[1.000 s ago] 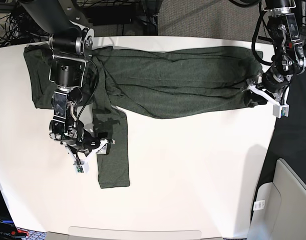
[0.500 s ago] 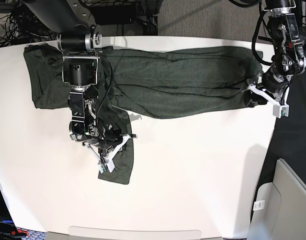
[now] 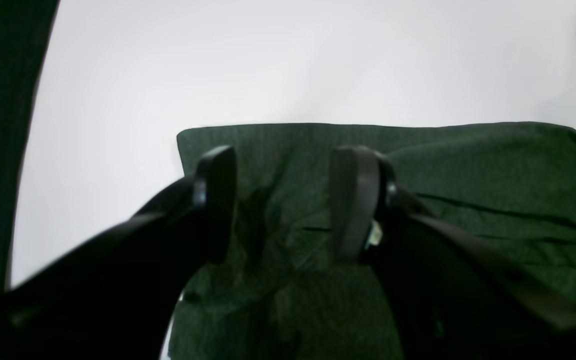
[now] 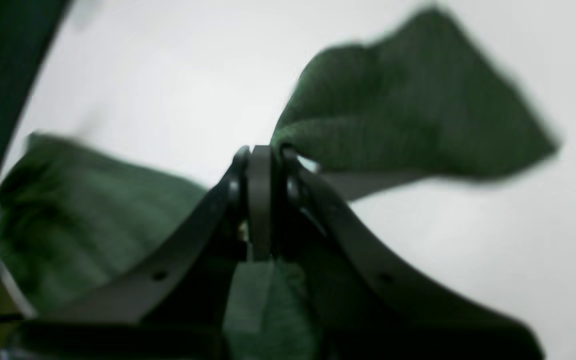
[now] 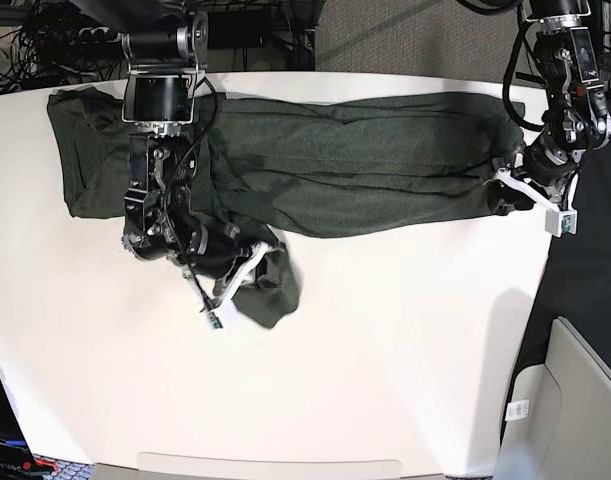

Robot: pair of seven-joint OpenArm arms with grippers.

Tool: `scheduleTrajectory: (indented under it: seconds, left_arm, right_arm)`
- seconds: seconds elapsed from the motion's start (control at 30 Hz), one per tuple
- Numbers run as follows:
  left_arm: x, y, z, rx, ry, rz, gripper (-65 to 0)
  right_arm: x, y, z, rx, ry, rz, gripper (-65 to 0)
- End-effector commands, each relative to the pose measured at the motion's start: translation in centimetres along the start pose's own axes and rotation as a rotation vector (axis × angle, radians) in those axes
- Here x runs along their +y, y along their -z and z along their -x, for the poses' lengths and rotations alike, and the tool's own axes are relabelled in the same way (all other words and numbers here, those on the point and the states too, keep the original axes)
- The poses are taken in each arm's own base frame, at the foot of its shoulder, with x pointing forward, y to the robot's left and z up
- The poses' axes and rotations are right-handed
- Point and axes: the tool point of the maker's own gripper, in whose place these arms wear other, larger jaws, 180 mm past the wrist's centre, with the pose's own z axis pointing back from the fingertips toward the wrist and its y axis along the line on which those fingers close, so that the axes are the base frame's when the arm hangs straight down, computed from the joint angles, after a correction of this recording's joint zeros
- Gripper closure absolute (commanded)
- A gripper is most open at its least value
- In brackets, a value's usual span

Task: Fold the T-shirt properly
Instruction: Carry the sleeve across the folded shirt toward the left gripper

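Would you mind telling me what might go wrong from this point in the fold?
1. The right gripper pinches only a thin edge of the T-shirt; the sleeve may slip free.
2. The sleeve hangs bunched below it and may land creased.
3. The left gripper, jaws open over the far end, pins nothing, so the shirt may drag along the table.

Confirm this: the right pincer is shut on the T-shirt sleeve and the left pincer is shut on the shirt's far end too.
Not quite. The right pincer is shut on the T-shirt sleeve, but the left wrist view shows the left pincer open above the fabric.
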Motion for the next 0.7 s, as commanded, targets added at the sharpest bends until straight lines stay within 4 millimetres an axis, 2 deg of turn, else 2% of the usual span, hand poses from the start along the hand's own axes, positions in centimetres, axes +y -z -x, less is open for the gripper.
scheduleTrajectory:
  seconds: [0.0,0.27,0.5,0.67]
  left_arm:
    - [0.0,-0.5,-1.9,-0.058,0.02,0.004,-29.2]
    - [0.0,-0.5,-1.9,-0.058,0.02,0.004,-29.2]
    - [0.1,-0.5,-2.0,-0.059,0.021,0.001,-29.2]
    - [0.1,-0.5,-2.0,-0.059,0.021,0.001,-29.2]
  right_arm:
    - [2.5,0.0,-2.4,-0.067,-0.038,-0.069,-0.7]
    - [13.8,1.4,-1.3,-0.064,-0.129,-0.324,-0.7]
    - [18.7,1.8,0.7,-0.003,-0.238,-0.426,-0.7]
    - [21.2,2.0,2.2,0.039,-0.293,-0.48,-0.7]
